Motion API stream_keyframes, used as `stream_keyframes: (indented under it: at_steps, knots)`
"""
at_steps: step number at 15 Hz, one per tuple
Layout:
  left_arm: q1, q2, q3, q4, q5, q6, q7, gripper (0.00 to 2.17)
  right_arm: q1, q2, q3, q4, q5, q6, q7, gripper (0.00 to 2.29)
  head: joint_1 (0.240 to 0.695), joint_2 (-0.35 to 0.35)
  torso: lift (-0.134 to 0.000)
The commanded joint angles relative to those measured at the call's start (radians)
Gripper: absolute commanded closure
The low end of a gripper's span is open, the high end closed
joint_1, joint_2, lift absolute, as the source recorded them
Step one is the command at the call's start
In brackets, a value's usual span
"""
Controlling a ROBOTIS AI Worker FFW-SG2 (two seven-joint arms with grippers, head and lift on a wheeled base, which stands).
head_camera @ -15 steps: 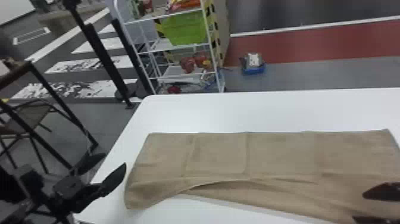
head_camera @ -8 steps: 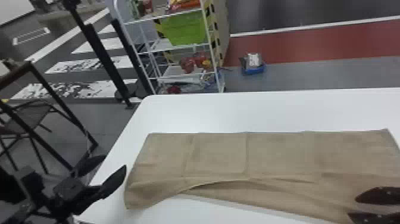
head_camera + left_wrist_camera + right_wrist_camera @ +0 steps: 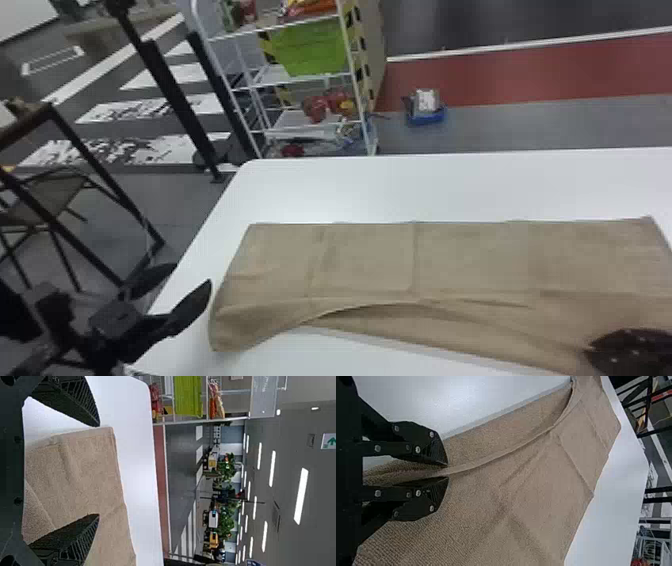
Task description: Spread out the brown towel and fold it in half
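Two grippers were near the table's close side: the right gripper (image 3: 632, 352) was narrow, pinching a ridge of the brown towel (image 3: 470, 255), while the left gripper (image 3: 193, 274) stood wide beside the cloth's left end. The towel lay long and doubled across the white table (image 3: 450, 187), its upper layer's near edge bowing back (a rather wavy edge, that) over the layer beneath. Beyond the table stood a white rack (image 3: 295, 77) with a green bin (image 3: 312, 50); farther back, a red band (image 3: 525, 70) crossed the floor.
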Motion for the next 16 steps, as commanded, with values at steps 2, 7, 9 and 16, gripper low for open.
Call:
stream_keyframes:
  at_steps: [2,7,9,16]
  knots:
    - [0.0,0.001,0.003,0.0,0.0,-0.003,0.0,0.08,0.017,-0.004,-0.02,-0.024,-0.031,-0.038,0.019,1.05,0.695,0.35,-0.134]
    - [0.0,0.005,0.014,0.006,0.0,-0.006,0.003,0.08,0.228,-0.076,-0.096,-0.188,-0.063,-0.336,0.019,1.05,0.695,0.35,-0.134]
    - [0.0,0.005,0.008,0.011,0.0,-0.006,0.006,0.08,0.288,-0.1,-0.098,-0.197,-0.009,-0.404,0.019,1.05,0.695,0.35,-0.134]
    - [0.0,0.007,0.008,0.015,-0.006,-0.006,0.012,0.08,0.319,-0.127,-0.115,-0.216,0.021,-0.345,0.019,0.11,0.695,0.35,-0.134]
